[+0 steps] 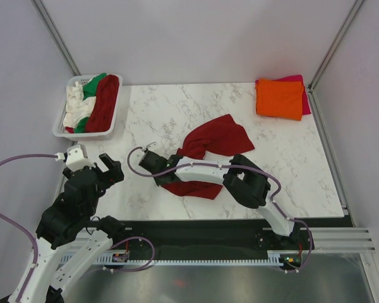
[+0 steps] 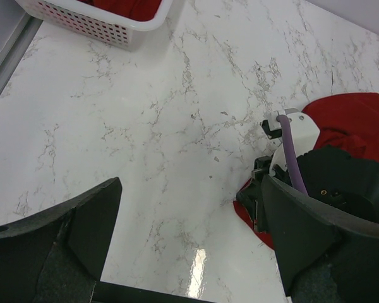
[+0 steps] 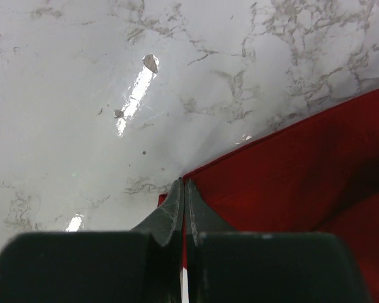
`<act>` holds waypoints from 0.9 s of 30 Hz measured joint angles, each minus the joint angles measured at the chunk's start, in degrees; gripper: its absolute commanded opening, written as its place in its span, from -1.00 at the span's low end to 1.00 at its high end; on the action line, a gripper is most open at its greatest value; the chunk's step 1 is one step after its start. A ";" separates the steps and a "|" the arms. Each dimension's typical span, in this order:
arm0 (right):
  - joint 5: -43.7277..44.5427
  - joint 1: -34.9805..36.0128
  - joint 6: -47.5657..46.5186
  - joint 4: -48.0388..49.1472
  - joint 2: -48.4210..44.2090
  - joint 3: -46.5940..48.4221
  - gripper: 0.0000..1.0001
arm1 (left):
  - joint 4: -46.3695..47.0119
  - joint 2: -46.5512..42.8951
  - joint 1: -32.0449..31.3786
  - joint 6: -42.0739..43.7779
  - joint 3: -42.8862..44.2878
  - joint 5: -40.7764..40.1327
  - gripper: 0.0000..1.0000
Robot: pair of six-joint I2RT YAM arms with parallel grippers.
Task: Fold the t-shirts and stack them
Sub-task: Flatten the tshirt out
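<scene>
The step in hand is spreading a red shirt (image 1: 218, 139) for folding. It lies crumpled at the centre of the worktop (image 1: 177, 107), partly under the right arm. The right end effector (image 3: 184, 184) is down on the shirt's 7 o'clock corner, its jaws pressed together with the red hem caught between them. The left end effector (image 2: 191, 183) hovers over bare marble at 8 o'clock, jaws wide apart and holding nothing.

The next move probably calls for drawing that corner outward to flatten the cloth. The left arm would need to take a second corner, since one pinch alone may only drag the bundle.

The basket (image 1: 62, 129) at 10 o'clock holds a white shirt (image 1: 76, 104), a green shirt (image 1: 93, 82) and a second red shirt (image 1: 104, 101), all unfolded. At 2 o'clock an orange shirt (image 1: 279, 98) lies folded on a pink shirt (image 1: 301, 81).
</scene>
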 measured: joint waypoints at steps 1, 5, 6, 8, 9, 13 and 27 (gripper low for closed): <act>0.13 0.00 0.09 0.61 -0.37 -0.79 -1.00 | 0.00 0.00 0.00 0.00 0.00 0.00 1.00; 1.20 0.02 -0.35 -0.09 -1.60 -2.08 -1.00 | 0.00 0.00 0.00 0.00 0.00 0.00 0.99; 1.73 0.07 -0.94 -1.31 -1.99 -2.08 -1.00 | 0.00 0.02 0.00 0.00 0.00 0.00 1.00; 3.63 0.15 -1.90 -4.94 -3.45 -2.05 -1.00 | 0.00 0.17 0.00 0.00 0.00 0.02 0.96; 4.81 0.15 -2.51 -6.91 -4.90 -2.05 -1.00 | -0.02 0.46 0.00 0.00 0.02 0.04 0.93; 15.89 0.04 -3.37 -16.94 -17.29 -1.25 -1.00 | -0.17 3.50 0.00 0.00 0.59 0.37 0.89; 46.45 -2.38 18.16 -41.05 -65.09 -12.13 -1.00 | 6.51 19.12 0.00 -0.28 7.02 6.62 0.81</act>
